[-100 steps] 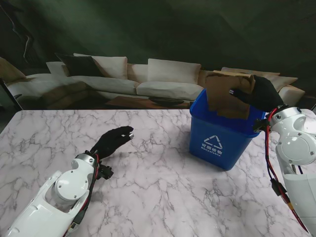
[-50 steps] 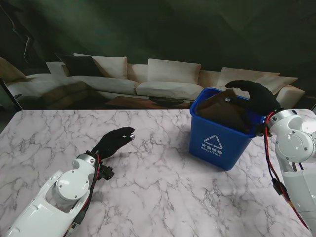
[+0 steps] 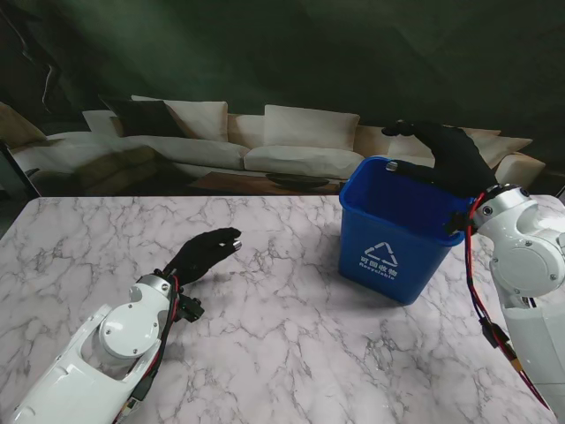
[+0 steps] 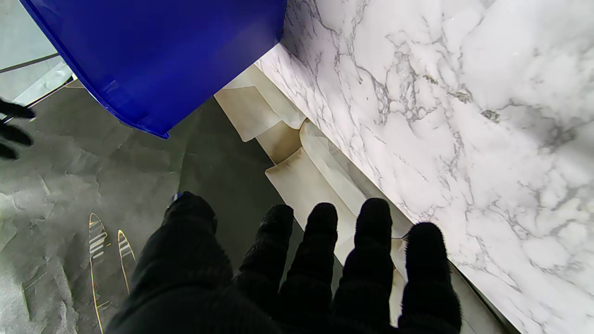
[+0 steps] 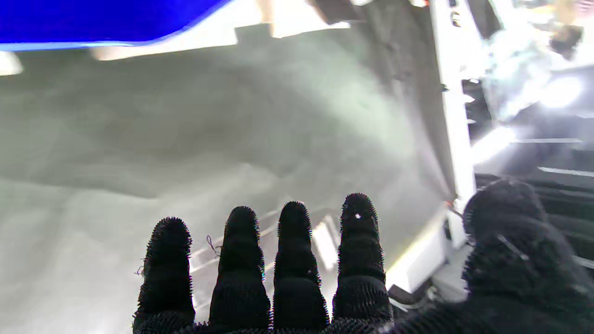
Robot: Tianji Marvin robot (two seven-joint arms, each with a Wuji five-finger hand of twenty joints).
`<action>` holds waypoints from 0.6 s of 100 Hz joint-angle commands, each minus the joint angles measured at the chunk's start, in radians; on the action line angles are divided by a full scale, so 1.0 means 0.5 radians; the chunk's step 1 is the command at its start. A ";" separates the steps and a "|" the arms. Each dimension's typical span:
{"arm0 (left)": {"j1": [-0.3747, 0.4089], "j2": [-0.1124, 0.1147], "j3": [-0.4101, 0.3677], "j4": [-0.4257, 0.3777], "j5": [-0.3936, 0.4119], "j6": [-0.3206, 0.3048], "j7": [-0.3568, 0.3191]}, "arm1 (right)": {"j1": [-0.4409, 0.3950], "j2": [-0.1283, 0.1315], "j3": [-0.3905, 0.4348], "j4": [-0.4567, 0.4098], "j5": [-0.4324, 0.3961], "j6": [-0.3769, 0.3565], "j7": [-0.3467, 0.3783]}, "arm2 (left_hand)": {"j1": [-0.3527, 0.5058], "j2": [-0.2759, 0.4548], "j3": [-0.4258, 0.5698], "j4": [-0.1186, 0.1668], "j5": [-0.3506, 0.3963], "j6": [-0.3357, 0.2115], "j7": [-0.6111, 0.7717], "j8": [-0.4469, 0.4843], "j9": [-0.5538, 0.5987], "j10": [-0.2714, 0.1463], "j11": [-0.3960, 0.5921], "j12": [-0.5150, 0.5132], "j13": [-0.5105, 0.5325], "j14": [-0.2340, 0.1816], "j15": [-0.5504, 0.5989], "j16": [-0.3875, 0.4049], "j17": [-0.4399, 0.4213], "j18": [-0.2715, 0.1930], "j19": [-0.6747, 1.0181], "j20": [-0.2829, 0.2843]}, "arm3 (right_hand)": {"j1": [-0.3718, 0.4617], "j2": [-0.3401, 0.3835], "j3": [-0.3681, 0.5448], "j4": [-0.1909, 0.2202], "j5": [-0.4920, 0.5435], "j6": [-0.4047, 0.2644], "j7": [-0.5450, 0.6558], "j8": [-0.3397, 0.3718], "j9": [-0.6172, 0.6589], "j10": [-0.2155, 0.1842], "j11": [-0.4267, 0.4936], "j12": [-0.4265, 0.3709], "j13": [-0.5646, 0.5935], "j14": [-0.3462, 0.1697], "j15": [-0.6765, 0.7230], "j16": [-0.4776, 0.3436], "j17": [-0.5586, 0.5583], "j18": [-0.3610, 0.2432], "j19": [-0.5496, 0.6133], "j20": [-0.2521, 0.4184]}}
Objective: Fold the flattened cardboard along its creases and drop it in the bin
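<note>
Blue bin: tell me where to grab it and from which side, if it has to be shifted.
Probably the blue bin by its rim on the right, coming from above with the right hand, which hovers open there. The top is open and the walls taper downward, so a wall grip might slip.

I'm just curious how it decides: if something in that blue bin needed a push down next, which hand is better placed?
The right hand: it hovers open over the blue bin, while the left hand sits open, apart, above the marble table.
</note>
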 commanded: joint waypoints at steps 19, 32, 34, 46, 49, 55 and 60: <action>-0.011 -0.006 0.021 -0.006 0.005 0.008 -0.008 | -0.035 0.001 -0.271 -0.269 0.121 0.024 0.117 | 0.027 0.092 -0.012 0.003 0.045 0.000 0.003 0.021 -0.031 -0.038 0.202 0.274 -0.064 -0.014 -0.040 0.011 -0.039 0.010 -0.088 -0.015 | 0.067 0.187 -0.157 0.070 0.015 0.028 -0.021 0.042 0.025 0.009 0.026 0.005 0.009 -0.026 -0.003 -0.019 -0.017 -0.029 0.055 0.028; -0.012 -0.011 0.032 -0.004 -0.001 0.000 0.011 | 0.007 -0.008 -0.512 -0.238 0.198 0.077 0.122 | 0.023 0.101 -0.012 0.003 0.048 -0.002 0.006 0.025 -0.106 -0.029 0.094 0.180 -0.108 -0.020 -0.090 -0.026 -0.042 -0.002 -0.109 -0.017 | 0.085 0.212 -0.170 0.076 0.013 0.056 -0.033 0.045 0.017 0.041 0.024 0.005 0.019 -0.011 0.003 -0.017 -0.008 -0.023 0.073 0.026; -0.013 -0.012 0.035 -0.004 -0.001 -0.001 0.014 | 0.016 -0.009 -0.549 -0.227 0.200 0.084 0.123 | 0.028 0.104 -0.014 0.001 0.047 -0.003 0.006 0.026 -0.117 -0.029 0.059 0.133 -0.112 -0.022 -0.101 -0.040 -0.042 -0.004 -0.125 -0.024 | 0.085 0.219 -0.174 0.076 0.009 0.065 -0.038 0.044 0.016 0.044 0.025 0.006 0.018 -0.009 0.003 -0.017 -0.005 -0.022 0.077 0.026; -0.018 -0.015 0.054 0.008 0.007 -0.007 0.032 | 0.081 -0.029 -0.793 -0.108 0.257 0.147 0.087 | 0.029 0.113 -0.014 0.001 0.052 0.000 0.008 0.029 -0.178 -0.029 -0.074 -0.051 -0.145 -0.036 -0.148 -0.102 -0.040 -0.016 -0.207 -0.071 | 0.098 0.254 -0.187 0.080 -0.017 0.096 -0.057 0.044 -0.010 0.055 0.028 0.009 0.011 -0.004 0.002 -0.017 -0.007 -0.027 0.095 0.024; -0.018 -0.018 0.058 0.011 0.004 -0.007 0.040 | 0.091 -0.039 -0.855 -0.071 0.278 0.175 0.063 | 0.028 0.117 -0.014 0.001 0.054 -0.001 0.009 0.029 -0.195 -0.029 -0.091 -0.075 -0.156 -0.042 -0.156 -0.112 -0.040 -0.021 -0.223 -0.081 | 0.101 0.272 -0.193 0.081 -0.025 0.102 -0.061 0.045 -0.018 0.056 0.031 0.011 0.006 -0.008 0.002 -0.018 -0.011 -0.032 0.099 0.022; -0.017 -0.023 0.069 0.020 -0.002 -0.010 0.061 | 0.107 -0.064 -0.986 0.025 0.313 0.231 -0.011 | 0.031 0.119 -0.011 0.002 0.056 0.000 0.010 0.030 -0.187 -0.031 -0.113 -0.111 -0.157 -0.038 -0.164 -0.128 -0.035 -0.023 -0.241 -0.092 | 0.151 0.312 -0.275 0.083 -0.036 0.107 -0.069 0.066 -0.038 0.059 0.063 0.025 -0.002 -0.007 0.010 -0.016 -0.025 -0.033 0.128 0.007; -0.017 -0.027 0.076 0.027 -0.007 -0.008 0.074 | 0.119 -0.086 -1.086 0.114 0.342 0.275 -0.074 | 0.031 0.121 -0.013 0.001 0.062 0.003 0.013 0.032 -0.166 -0.029 -0.110 -0.115 -0.156 -0.028 -0.166 -0.133 -0.036 -0.020 -0.246 -0.095 | 0.152 0.328 -0.287 0.086 -0.052 0.117 -0.076 0.067 -0.047 0.056 0.058 0.022 -0.004 -0.007 0.009 -0.017 -0.024 -0.033 0.129 0.003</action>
